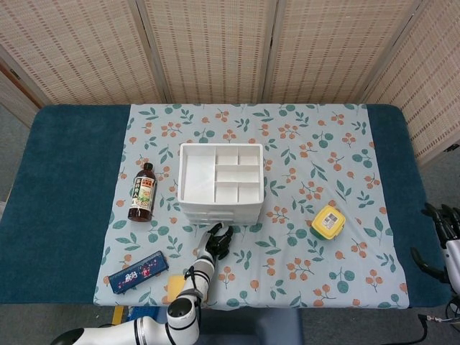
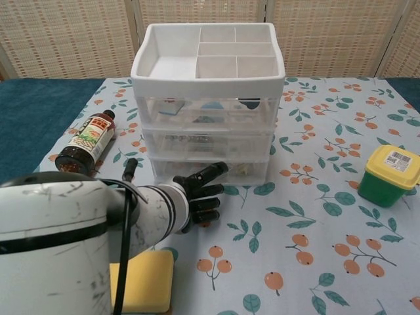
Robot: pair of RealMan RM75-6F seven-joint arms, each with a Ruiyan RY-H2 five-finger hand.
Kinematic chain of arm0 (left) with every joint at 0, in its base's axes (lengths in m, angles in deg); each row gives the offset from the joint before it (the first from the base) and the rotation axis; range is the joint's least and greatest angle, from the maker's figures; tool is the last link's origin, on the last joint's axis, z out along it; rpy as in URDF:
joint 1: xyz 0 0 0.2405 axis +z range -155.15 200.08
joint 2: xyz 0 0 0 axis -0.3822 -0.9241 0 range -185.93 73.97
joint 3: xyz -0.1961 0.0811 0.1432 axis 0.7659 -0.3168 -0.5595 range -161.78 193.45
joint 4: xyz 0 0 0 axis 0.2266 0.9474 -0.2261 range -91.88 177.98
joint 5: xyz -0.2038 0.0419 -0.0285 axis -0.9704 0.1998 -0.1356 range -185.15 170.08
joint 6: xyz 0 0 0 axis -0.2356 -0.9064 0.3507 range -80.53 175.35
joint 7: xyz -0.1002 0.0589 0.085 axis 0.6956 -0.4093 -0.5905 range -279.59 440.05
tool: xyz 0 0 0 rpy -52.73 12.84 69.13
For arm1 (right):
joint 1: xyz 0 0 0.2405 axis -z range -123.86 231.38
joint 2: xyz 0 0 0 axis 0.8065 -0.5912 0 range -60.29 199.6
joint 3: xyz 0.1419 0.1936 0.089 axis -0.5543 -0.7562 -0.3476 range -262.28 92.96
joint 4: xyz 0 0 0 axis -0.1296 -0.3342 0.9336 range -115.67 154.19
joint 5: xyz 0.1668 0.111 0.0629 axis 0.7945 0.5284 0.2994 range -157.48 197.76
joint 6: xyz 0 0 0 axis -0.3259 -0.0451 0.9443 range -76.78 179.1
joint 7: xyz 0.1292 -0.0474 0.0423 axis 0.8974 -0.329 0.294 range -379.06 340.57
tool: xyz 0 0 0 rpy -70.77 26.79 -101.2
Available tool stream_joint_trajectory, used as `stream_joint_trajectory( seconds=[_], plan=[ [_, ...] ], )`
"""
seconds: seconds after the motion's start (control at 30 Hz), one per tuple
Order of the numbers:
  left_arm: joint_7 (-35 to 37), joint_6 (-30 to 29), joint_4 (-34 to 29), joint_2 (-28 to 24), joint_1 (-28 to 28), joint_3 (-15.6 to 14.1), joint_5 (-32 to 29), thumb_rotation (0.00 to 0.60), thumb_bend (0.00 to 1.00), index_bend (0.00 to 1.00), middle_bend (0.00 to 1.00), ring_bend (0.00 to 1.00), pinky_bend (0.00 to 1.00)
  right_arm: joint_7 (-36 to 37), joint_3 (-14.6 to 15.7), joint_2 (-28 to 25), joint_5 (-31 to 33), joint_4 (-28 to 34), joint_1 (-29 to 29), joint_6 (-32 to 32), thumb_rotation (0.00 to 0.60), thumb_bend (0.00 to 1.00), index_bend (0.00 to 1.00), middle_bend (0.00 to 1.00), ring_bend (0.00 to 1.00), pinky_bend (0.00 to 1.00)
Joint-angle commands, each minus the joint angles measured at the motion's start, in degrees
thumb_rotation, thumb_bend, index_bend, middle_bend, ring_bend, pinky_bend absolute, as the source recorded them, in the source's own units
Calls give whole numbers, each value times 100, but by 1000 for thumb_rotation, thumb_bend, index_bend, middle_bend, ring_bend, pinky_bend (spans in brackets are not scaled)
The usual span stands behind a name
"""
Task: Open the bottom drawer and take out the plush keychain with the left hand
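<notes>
Chest view alone shows clutter through clear fronts of drawer unit (image 2: 209, 115); bottom drawer (image 2: 210, 169) closed. Left robot hand (image 2: 200, 195) before it, fingers on its handle. Right robot hand (image 1: 440, 241): grip unclear.

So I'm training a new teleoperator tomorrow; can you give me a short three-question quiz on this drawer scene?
1. True or false: the bottom drawer is already pulled out.
2. Which lies nearest the left hand? A) brown bottle B) yellow-lidded container C) drawer unit
3. Fill in: the left hand holds ____.

Key: 1 false, it sits flush with the drawers above. 2 C. 3 the bottom drawer's handle; its fingers are already on it.
</notes>
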Motion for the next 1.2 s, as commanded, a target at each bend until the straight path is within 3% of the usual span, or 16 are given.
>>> stream_joint_trajectory(
  seconds=[0.03,0.67,0.93,1.2],
  plan=[
    [13,-1,-31,-16,34,-36,-8,600,428,393,969,1000,1000,7,3,2,-1,-6,3,-1,600,349,14,188,96,50],
    [97,-72,-420,-173,383,-433,96,600,428,380,969,1000,1000,7,16,26,-48,-12,2,-11,600,349,14,188,96,50],
    [127,-178,-720,-256,558,-622,213,600,423,55,964,1000,1000,7,13,36,-68,-11,-15,-4,600,348,14,188,96,50],
    [182,-359,-1080,-380,795,-751,245,600,423,0,954,1000,1000,26,13,62,-76,-34,-37,21,600,349,14,188,96,50]
  ],
)
